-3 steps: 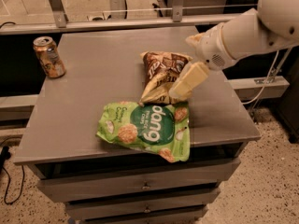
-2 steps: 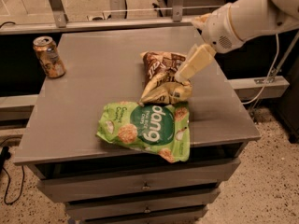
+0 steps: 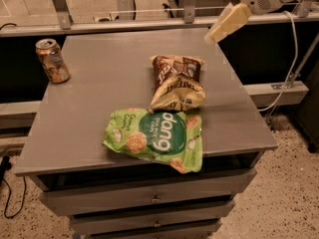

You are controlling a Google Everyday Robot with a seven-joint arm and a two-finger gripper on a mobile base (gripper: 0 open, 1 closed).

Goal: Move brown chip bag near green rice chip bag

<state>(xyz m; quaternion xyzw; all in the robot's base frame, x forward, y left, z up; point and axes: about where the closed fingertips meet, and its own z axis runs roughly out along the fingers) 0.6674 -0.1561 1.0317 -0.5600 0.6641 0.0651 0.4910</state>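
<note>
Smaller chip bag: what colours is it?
The brown chip bag is dark brown above, cream-yellow below; camera view. The tool hovers over the table, far right corner.

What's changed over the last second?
The gripper has lifted away from the brown bag, going up and toward the back right edge of the table, carrying nothing. The brown bag, the green bag touching it and the can have not moved.
</note>
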